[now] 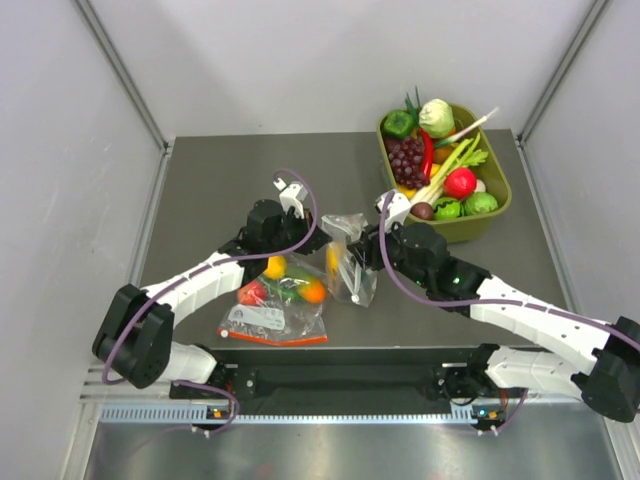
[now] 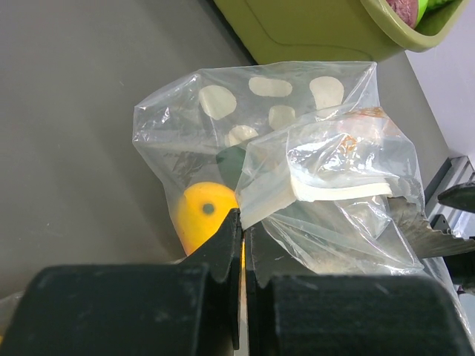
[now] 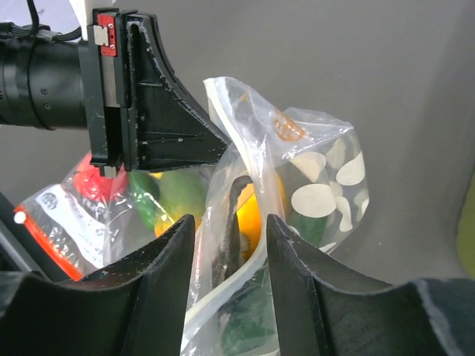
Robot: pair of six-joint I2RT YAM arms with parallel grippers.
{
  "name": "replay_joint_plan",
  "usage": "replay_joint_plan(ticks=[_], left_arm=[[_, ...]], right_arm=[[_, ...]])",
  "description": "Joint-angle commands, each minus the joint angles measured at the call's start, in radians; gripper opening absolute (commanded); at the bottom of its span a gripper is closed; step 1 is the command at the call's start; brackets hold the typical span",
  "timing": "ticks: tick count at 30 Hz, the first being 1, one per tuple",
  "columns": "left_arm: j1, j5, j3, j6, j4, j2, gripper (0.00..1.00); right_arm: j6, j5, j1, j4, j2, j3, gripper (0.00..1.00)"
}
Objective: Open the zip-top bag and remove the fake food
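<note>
Now the mouth needs parting. The left gripper (image 2: 241, 219) is clamped on one lip of the zip-top bag (image 1: 350, 262), which stands upright mid-counter (image 1: 220, 170), just beside a labelled bag (image 1: 272, 312) of small fruit. The right gripper (image 3: 228, 222) is spread, straddling the opposite lip. It should pinch high on the strip, then draw away level so the seal peels rather than the film stretching. Both arms reach inward, wrists facing across the bag. A yellow mango-like fruit (image 2: 202, 213) and a dark green piece (image 2: 231, 162) sit inside.
</note>
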Motion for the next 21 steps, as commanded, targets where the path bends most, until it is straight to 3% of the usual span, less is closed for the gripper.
replay_joint_plan(ticks=[1,9,13,21], left_arm=[[-0.003,0.009,-0.011,0.014,0.04,-0.04,0.0],[-0.003,0.014,-0.01,0.02,0.037,-0.05,0.0],[-0.003,0.015,-0.004,0.021,0.023,-0.064,0.0],[-0.002,0.003,0.074,0.024,-0.048,-0.104,0.0]], right_arm=[[0.046,-0.033,-0.007,0.012,-0.004,0.048,0.43],[0.053,-0.054,-0.007,0.003,0.046,0.059,0.25],[0.032,-0.056,-0.007,-0.006,0.059,0.074,0.0],[-0.02,-0.195,-0.006,-0.006,0.016,0.133,0.0]])
